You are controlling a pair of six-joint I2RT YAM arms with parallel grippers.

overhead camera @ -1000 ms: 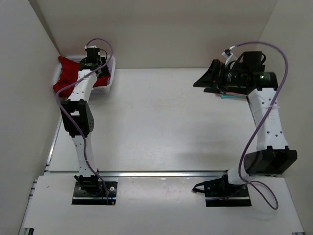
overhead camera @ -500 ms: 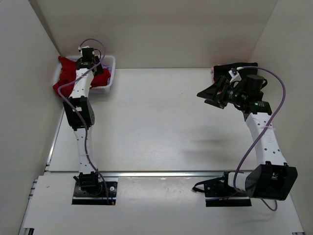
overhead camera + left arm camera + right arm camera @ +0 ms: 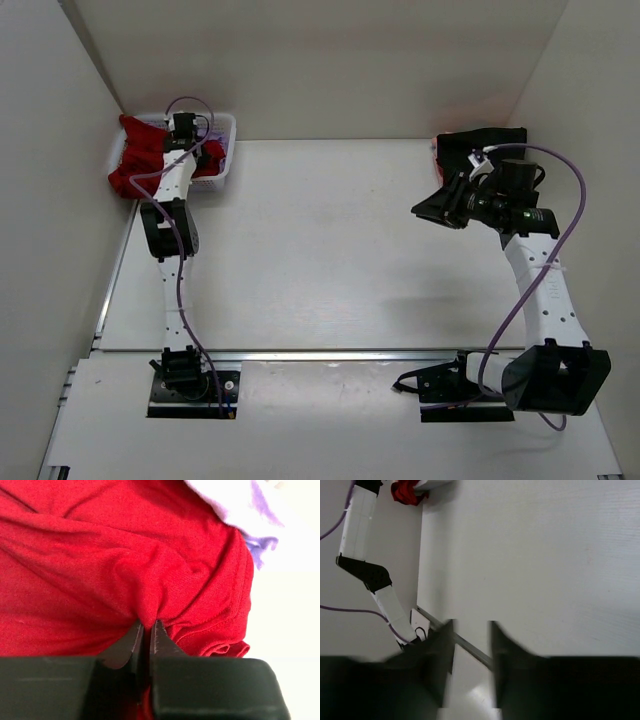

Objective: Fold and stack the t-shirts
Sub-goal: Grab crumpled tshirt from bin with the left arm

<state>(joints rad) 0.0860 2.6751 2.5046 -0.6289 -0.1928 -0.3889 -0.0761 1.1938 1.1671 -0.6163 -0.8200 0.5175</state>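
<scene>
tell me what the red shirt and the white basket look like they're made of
The red t-shirt looks like soft matte knit cloth, likely cotton jersey. It has a fine grain, loose creases and a stitched hem, and it bunches where the left tool pinches it. The white basket looks like rigid plastic, but it shows too small to be sure.

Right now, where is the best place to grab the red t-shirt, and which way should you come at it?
Pinch a raised wrinkle near the middle of the red t-shirt, coming down from above. It lies crumpled in the white basket, whose walls would likely block a sideways reach, and the bunched cloth stands up in ridges. The left gripper has its jaws shut on just such a ridge.
</scene>
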